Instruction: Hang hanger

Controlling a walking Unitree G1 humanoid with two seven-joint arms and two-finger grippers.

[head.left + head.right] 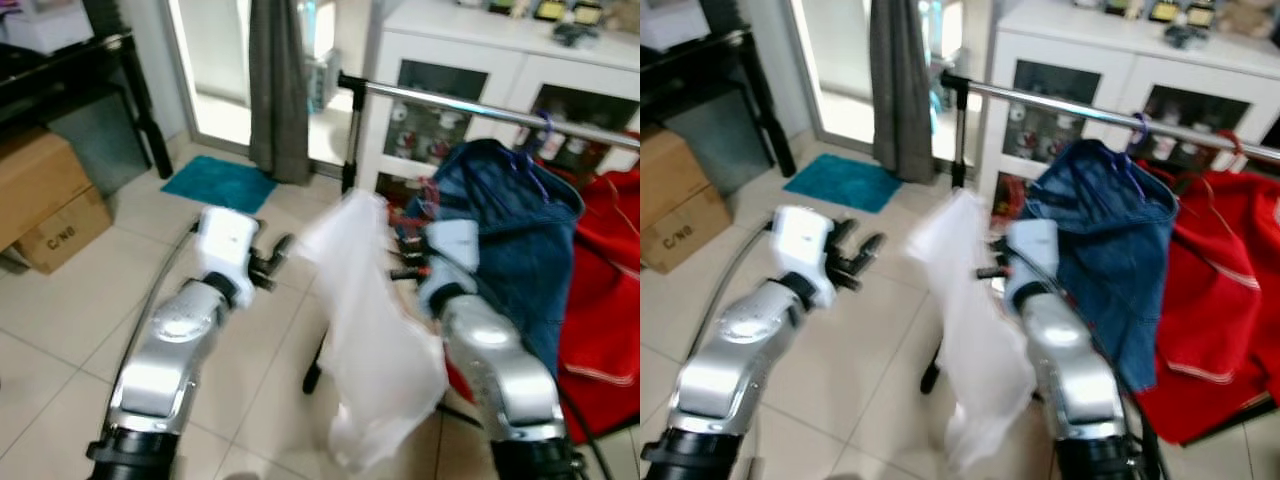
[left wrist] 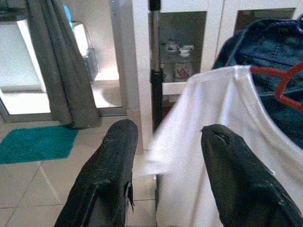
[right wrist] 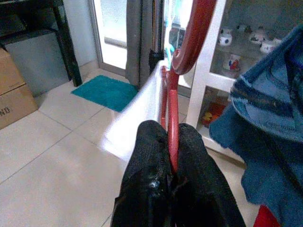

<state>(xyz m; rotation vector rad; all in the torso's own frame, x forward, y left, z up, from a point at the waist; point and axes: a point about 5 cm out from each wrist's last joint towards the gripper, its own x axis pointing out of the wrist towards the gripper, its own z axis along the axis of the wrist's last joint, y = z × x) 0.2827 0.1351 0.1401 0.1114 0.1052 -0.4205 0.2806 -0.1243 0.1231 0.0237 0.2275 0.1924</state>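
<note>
My right gripper (image 3: 171,161) is shut on the neck of a red hanger (image 3: 189,45), whose hook rises in front of the wrist camera. A white shirt (image 1: 375,330) hangs from that hanger, draped between my two arms. The silver clothes rail (image 1: 480,108) runs above and behind it. My left gripper (image 2: 168,142) is open just left of the shirt, its fingers (image 1: 275,258) apart and holding nothing. The shirt's collar and the red hanger (image 2: 284,85) show past the left fingers.
A blue denim garment (image 1: 520,230) on a purple hanger and a red garment (image 1: 605,290) hang on the rail at the right. A white cabinet (image 1: 470,60) stands behind. Grey curtain (image 1: 278,90), teal mat (image 1: 218,183), cardboard boxes (image 1: 45,200) and a black table (image 1: 70,70) lie left.
</note>
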